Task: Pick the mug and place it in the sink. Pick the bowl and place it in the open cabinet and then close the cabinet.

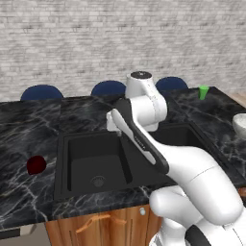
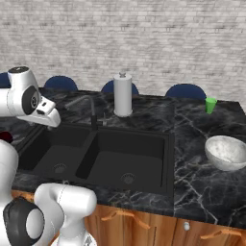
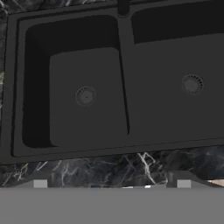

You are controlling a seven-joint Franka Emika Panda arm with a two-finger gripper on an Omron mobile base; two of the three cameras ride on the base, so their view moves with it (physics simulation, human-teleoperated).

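Left base view has the mug (image 1: 36,165) sitting on the dark marble desk (image 1: 29,125) well to the left of the sink (image 1: 96,166), apart from its rim and with bare marble around it. The white arm (image 1: 144,125) rises across the middle of the sink and hides the divider and most of the right basin from this side. The bowl (image 1: 239,124) shows at the far right edge, cut off by the frame, on the desk to the right of the sink. A small green cup (image 1: 203,92) stands further back near the desk's far corner.

In the right base view the bowl (image 2: 226,152) rests upright on the desk (image 2: 202,187) just right of the sink (image 2: 125,158), and the green cup (image 2: 210,105) stands well behind it. A white paper-towel roll (image 2: 123,95) stands behind the sink, beside the thin black faucet (image 2: 91,113). A sliver of dark red at the left edge, probably the mug (image 2: 6,137), peeks past the arm.

The hand view looks down on both basins of the sink (image 3: 122,83), each with a round drain. The jaws stand apart with nothing between them, the tips (image 3: 40,183) high above the sink.
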